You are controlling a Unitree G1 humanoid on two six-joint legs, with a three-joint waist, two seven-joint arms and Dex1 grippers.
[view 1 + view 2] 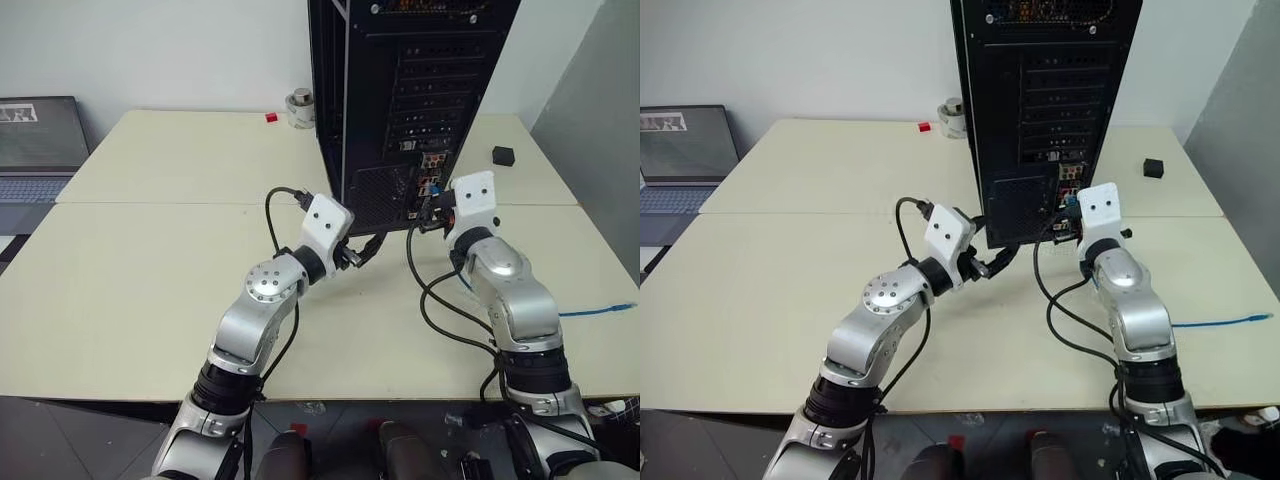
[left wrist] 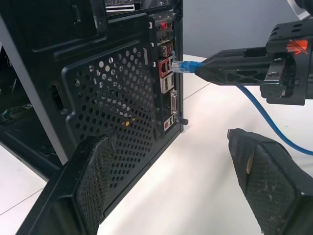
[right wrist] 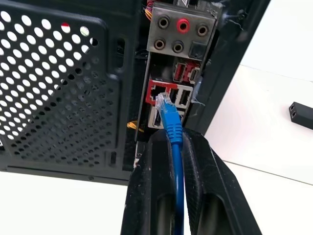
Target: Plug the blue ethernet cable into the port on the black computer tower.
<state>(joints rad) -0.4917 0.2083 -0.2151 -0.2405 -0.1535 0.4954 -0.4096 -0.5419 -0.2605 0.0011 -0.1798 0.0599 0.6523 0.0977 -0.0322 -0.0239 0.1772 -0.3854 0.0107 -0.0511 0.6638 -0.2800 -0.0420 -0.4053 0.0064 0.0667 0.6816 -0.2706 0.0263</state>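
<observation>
A pale table (image 1: 150,290) is set against a white wall, with a laptop (image 1: 35,150) past its left edge and the tower (image 1: 400,100) standing at the middle of the far half, its rear face turned toward the robot.

In the eye views, both arms are seen stretched forward and held about level. The right gripper (image 1: 432,215) is brought up against the connector cluster low on the rear face, while the cable (image 1: 600,311) trails back to the table's right edge. The left gripper (image 1: 1002,262) is held just beside the tower's lower near corner, apparently kept clear.

In the left wrist view, the left fingers (image 2: 93,186) are spread wide with nothing between them, one overlapping the vent grille and the other over the bare table.

In the right wrist view, the right gripper's jaws are clamped on the cable just behind its clear plug (image 3: 164,102), which is held at the mouth of the port (image 3: 157,92); full seating cannot be judged.
</observation>
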